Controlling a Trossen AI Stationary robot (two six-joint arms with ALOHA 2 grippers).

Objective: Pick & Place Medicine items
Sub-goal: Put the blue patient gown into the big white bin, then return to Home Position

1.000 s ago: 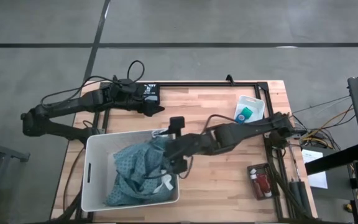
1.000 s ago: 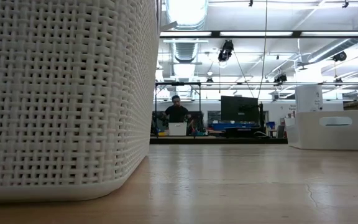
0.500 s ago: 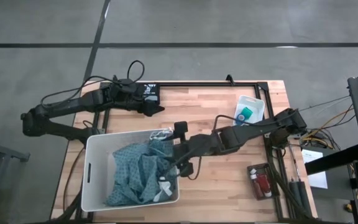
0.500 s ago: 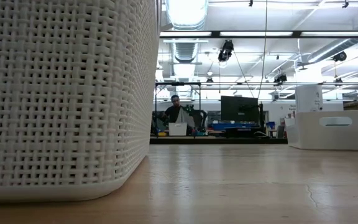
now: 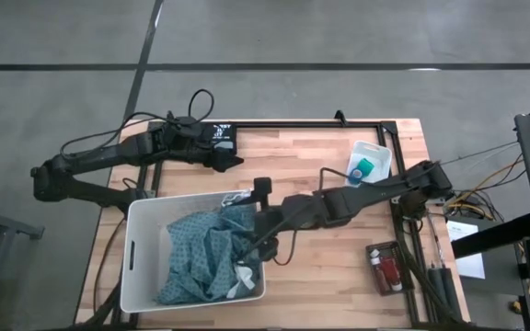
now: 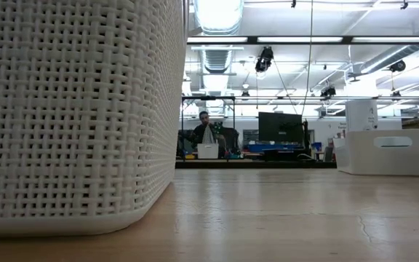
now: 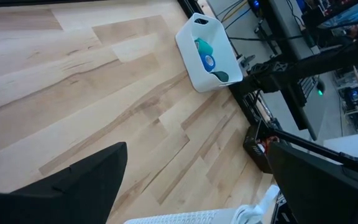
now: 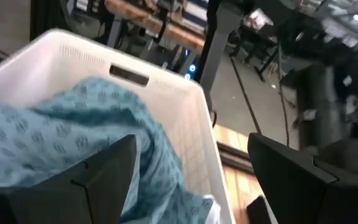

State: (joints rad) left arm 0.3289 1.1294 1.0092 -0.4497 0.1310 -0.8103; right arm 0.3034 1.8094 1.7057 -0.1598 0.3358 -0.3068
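Two open grippers [image 5: 231, 160] [image 5: 247, 246]; red bottles [image 5: 389, 271] lie lengthwise toward the table's near edge.

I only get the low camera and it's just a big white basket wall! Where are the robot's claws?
Observer: The right claw hangs open over the basket's right edge.
Operator: What's inside the basket?
Observer: Crumpled blue-grey cloths.
Operator: And the other claw?
Observer: The left claw waits open at the table's far edge, holding nothing.
Operator: Where's the medicine?
Observer: A teal roll sits in a small white bin at the table's far right corner; red bottles lie in a dark tray near its near right corner.
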